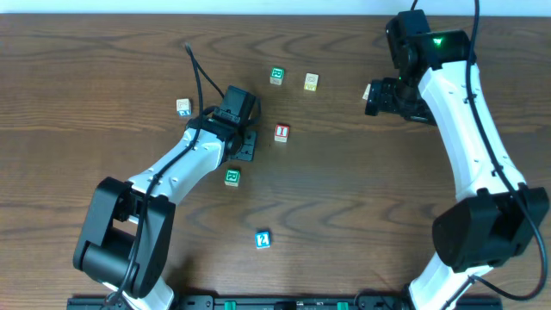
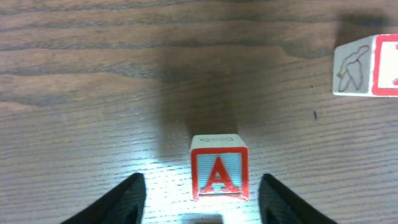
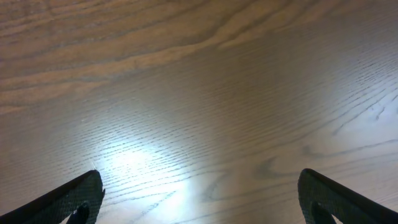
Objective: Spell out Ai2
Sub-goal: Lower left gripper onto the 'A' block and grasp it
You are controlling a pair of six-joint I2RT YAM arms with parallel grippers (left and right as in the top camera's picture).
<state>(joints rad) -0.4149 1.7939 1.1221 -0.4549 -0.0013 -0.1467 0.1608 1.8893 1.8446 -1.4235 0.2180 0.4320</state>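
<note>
A red-framed block with a red letter A [image 2: 219,167] sits on the table between the fingers of my left gripper [image 2: 202,190], which is open and touches neither side. In the overhead view the left gripper [image 1: 247,143] hides this block. A red-framed block with an I [image 1: 281,133] lies just right of it, and it also shows in the left wrist view [image 2: 372,66]. A blue block with a 2 [image 1: 263,239] lies near the front. My right gripper [image 1: 371,95] is open and empty over bare wood at the back right [image 3: 199,190].
Two green blocks lie on the table, one at the back [image 1: 276,76] and one below the left gripper [image 1: 232,176]. A yellow block [image 1: 311,82] lies at the back and a pale block [image 1: 183,107] at the left.
</note>
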